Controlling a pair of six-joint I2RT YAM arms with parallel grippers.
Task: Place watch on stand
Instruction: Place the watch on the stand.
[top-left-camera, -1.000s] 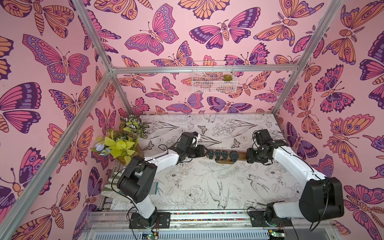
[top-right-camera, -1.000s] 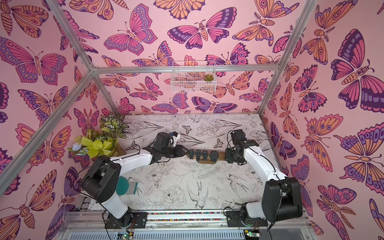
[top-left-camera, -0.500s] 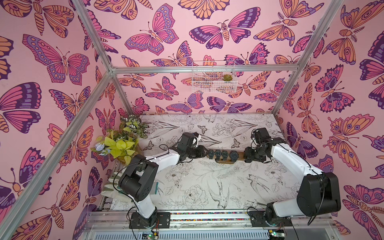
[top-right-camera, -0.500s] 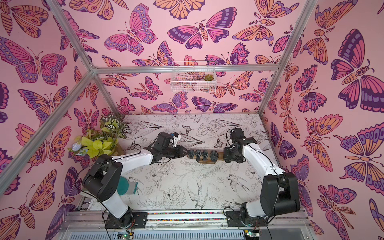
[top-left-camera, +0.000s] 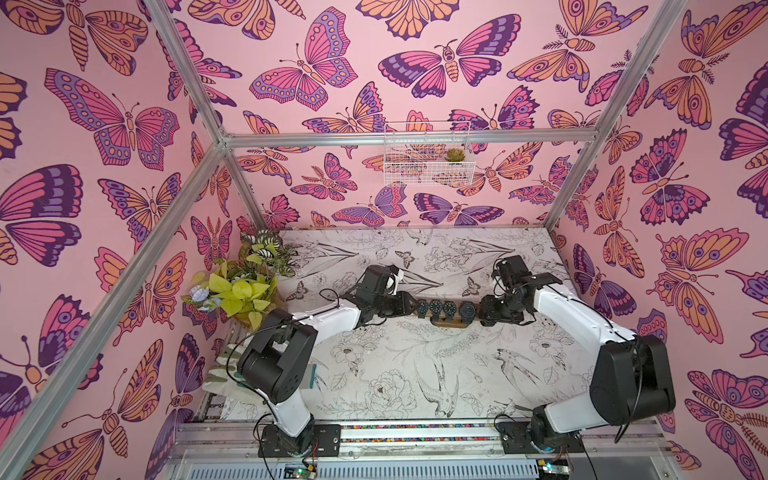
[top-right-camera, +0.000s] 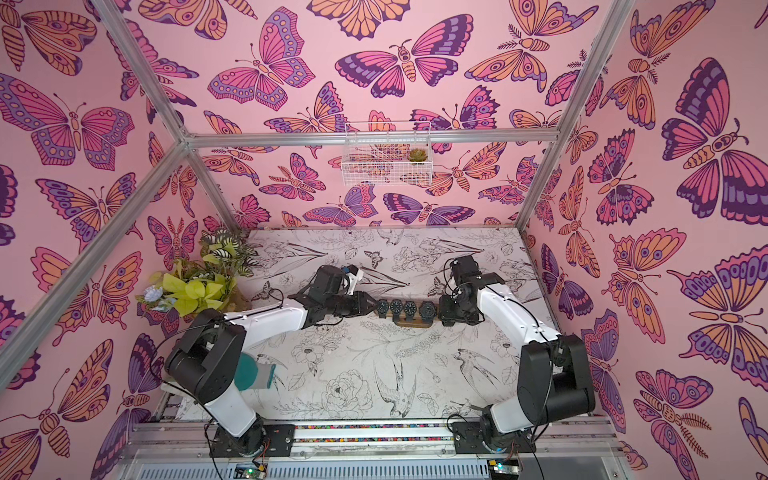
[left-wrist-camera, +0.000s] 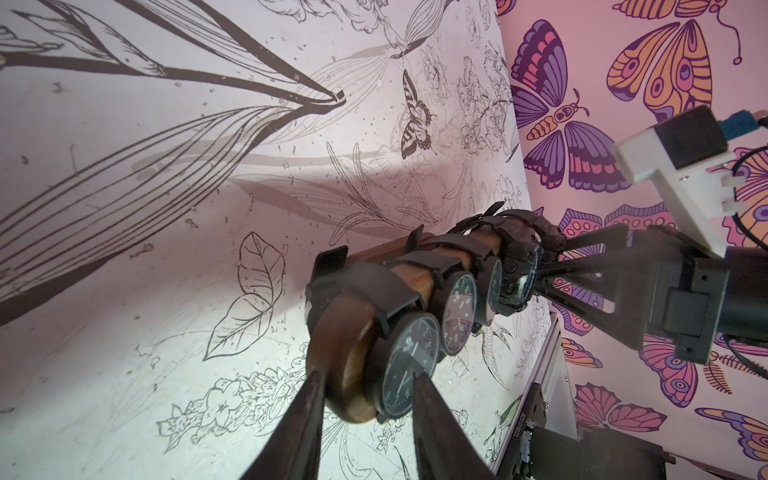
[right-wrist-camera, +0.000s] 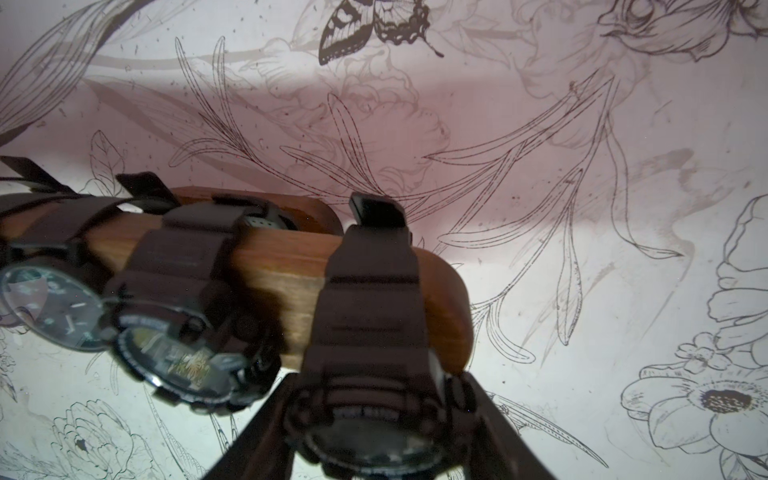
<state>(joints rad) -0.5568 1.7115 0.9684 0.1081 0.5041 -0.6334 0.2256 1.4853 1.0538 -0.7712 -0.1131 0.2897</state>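
The watch sits at the right end of the stand, right gripper clamped on its case.
Wall wire basket holds a succulent; left gripper straddles the opposite end, grip unclear.

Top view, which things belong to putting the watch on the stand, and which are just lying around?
Job: stand, watches strapped on it, end watch, left hand, right hand.
Lying about: leafy plant, wire basket, succulent in it, teal object by the left arm.
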